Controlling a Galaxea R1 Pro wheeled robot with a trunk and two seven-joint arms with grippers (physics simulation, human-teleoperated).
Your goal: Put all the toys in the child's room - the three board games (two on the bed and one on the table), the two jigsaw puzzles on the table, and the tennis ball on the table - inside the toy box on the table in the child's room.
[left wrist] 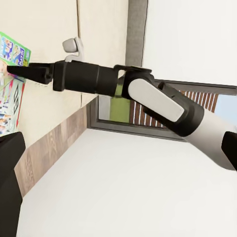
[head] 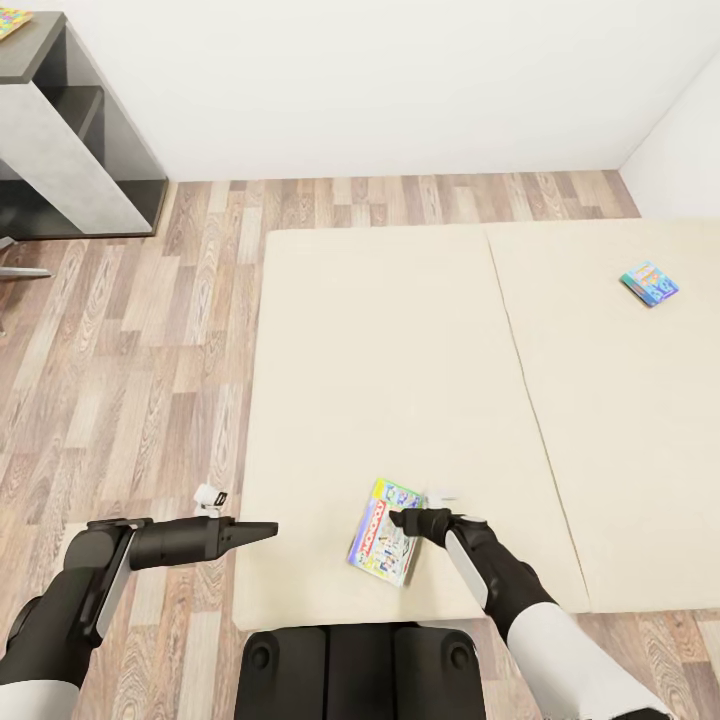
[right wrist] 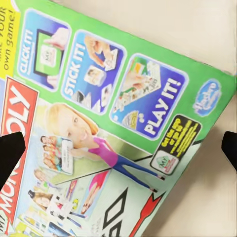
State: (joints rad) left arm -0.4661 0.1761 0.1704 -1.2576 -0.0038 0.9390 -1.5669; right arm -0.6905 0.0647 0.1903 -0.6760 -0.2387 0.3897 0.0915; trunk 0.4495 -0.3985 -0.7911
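On the beige bed (head: 400, 350) a Monopoly board game (head: 380, 547) lies flat near the front edge. My right gripper (head: 397, 519) hovers open over the box's right side. In the right wrist view its dark left fingertip stands over the colourful lid (right wrist: 108, 128) and the right one beyond its edge, without touching it. A second board game (head: 649, 283), blue and small, lies far right on the other mattress half. My left gripper (head: 272, 529) points right above the bed's left edge, open and empty. The left wrist view shows the right gripper (left wrist: 22, 73) over the game (left wrist: 11, 89).
Wood-plank floor (head: 130, 380) runs along the bed's left side and beyond it to the white wall. The grey table's end (head: 70, 140) stands at the upper left, with a colourful jigsaw puzzle (head: 12, 22) on its top corner. My dark base (head: 350, 670) touches the bed's front edge.
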